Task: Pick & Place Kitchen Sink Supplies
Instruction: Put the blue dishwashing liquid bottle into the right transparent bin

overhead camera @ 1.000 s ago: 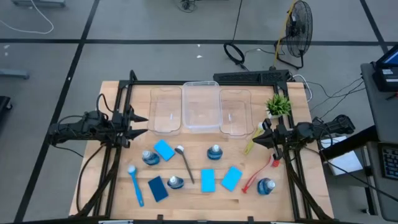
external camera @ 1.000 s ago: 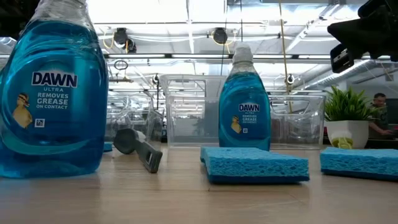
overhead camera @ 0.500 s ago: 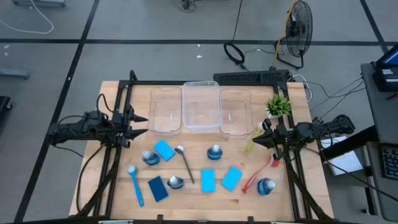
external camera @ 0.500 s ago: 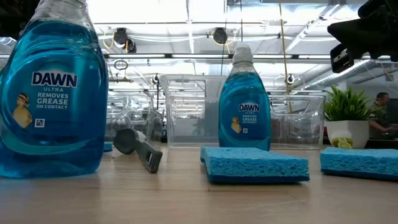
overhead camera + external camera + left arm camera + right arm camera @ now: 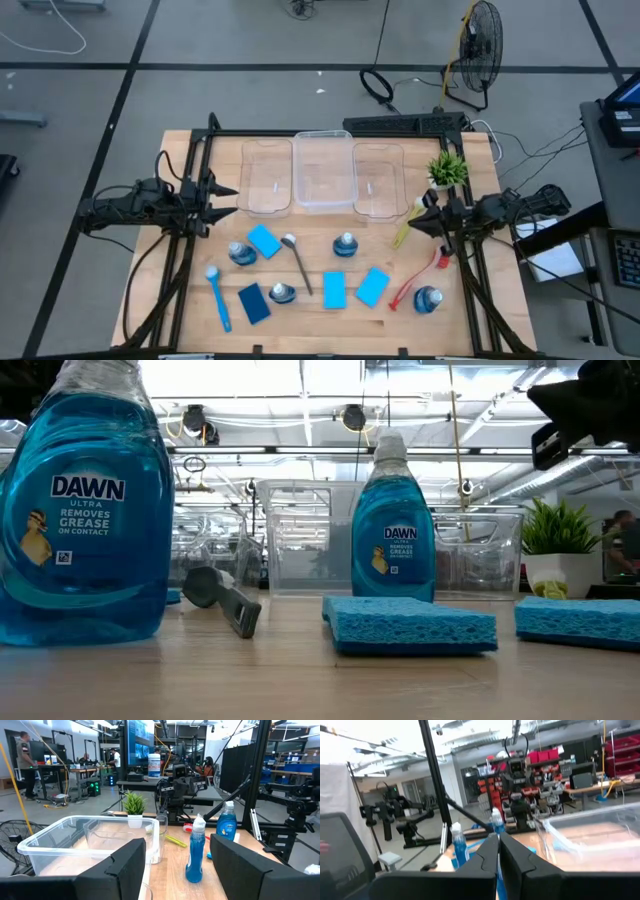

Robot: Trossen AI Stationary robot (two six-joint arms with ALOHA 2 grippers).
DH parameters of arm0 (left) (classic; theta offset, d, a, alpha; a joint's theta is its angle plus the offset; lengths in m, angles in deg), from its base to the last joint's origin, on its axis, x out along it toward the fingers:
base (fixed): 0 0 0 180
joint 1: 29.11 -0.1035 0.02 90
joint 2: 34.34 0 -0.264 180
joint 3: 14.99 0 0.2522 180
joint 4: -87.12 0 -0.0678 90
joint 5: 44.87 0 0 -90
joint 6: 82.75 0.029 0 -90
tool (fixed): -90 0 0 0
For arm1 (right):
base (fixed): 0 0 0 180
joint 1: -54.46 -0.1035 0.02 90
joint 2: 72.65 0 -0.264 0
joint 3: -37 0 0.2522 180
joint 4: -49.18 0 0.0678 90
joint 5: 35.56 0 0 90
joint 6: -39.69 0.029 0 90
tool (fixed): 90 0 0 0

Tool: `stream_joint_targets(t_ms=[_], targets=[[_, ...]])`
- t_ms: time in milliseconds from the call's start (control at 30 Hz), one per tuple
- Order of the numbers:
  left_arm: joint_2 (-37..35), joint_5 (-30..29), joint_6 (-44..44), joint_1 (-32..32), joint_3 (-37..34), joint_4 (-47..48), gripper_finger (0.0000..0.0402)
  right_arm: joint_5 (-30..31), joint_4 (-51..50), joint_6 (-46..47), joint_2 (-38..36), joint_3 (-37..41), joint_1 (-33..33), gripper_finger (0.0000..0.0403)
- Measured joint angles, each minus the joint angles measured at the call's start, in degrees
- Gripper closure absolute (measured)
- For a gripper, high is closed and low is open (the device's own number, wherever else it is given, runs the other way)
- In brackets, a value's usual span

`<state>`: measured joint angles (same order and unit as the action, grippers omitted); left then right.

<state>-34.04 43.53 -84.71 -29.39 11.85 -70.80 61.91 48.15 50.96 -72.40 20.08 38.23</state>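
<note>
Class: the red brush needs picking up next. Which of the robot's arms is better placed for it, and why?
Probably the right. In the overhead view the red brush lies just in front of the right gripper, on that side of the table. The left gripper waits at the opposite edge, with bottles and sponges between.

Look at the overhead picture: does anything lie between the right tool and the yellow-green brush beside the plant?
Nothing visible does. The right tool hangs at the table's right edge, fingers together, and the yellow-green brush lies just inboard of it, below the potted plant. The red brush lies nearer the front, off that line.
</note>
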Motion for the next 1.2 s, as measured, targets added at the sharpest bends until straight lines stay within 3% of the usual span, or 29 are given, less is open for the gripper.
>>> stream_joint_targets(t_ms=[800, 1200], targets=[[0.0, 0.0, 0.2, 0.0, 0.0, 0.0, 0.0176, 0.0, 7.3, 2.9, 0.0, 0.0, 0.0, 0.0399], [0.0, -0.5, 2.1, 0.0, 0.0, 0.0, 0.0176, 3.2, 11.4, 1.3, 0.0, 0.0, 0.0, 0.0399]])
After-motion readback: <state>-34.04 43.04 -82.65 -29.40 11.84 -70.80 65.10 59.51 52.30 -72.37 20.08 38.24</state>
